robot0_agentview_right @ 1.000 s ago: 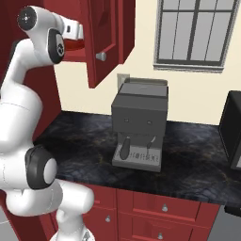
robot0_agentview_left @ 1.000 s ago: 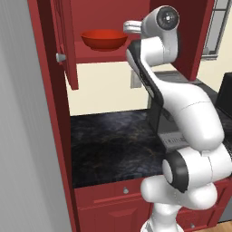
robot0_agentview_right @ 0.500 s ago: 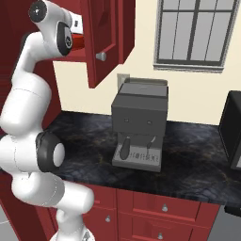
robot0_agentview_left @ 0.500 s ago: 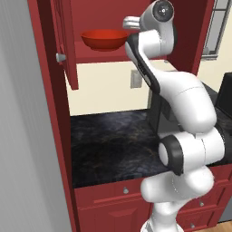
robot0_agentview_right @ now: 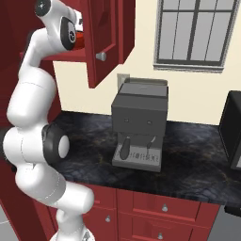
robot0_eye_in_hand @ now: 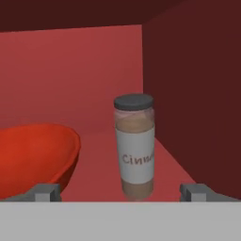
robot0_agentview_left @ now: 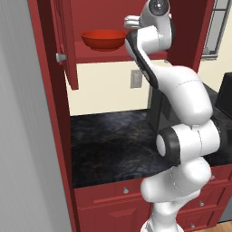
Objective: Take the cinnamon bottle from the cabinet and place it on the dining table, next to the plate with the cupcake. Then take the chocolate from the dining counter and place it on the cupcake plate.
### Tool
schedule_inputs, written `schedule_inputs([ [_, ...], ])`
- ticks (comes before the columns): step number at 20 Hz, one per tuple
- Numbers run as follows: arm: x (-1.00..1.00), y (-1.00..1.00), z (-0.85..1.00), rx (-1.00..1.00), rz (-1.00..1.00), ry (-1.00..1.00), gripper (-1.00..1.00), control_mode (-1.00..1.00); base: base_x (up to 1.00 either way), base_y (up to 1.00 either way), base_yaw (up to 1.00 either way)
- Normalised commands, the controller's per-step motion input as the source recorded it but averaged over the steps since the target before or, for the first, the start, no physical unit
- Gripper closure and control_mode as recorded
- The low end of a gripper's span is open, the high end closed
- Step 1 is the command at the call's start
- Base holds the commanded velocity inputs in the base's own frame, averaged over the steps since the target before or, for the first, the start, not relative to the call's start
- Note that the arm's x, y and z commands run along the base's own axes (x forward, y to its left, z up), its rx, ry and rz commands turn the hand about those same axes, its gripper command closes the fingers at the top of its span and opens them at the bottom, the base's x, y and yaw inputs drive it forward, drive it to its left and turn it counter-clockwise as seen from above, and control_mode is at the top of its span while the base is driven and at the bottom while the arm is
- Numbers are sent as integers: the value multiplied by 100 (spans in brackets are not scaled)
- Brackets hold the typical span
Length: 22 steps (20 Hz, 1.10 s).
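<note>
Jaws spread wide and empty, cinnamon bottle [robot0_eye_in_hand: 134,146] upright ahead, red bowl [robot0_eye_in_hand: 35,157] beside it on cabinet shelf [robot0_eye_in_hand: 99,162]

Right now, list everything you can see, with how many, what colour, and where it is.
bottle: one, clear with a dark lid and white label, upright on the cabinet shelf, right of the bowl
bowl: one, red, on the cabinet shelf
cabinet: one, dark red, doors open, above the counter
counter: one, black marbled, over red drawers
coffee machine: one, dark grey, on the counter under the window
window: one, grey frame, on the cream wall
wall socket: one, grey, above the counter
gripper: one, grey tips, open, in front of the bottle, not touching it
</note>
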Motion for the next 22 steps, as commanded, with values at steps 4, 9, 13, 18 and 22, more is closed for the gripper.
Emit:
schedule_inputs([
  [4,24,0,-11,-3,0,0,-100,-100,0,0,0],
  [9,16,-5,-12,-8,-5,0,-100,-100,0,0,0],
  [13,19,-9,0,-6,-5,0,-100,-100,0,0,0],
  [18,30,0,-2,-1,-8,0,-100,-100,0,0,0],
  [22,26,-2,-1,0,-13,2,-100,-100,0,0,0],
])
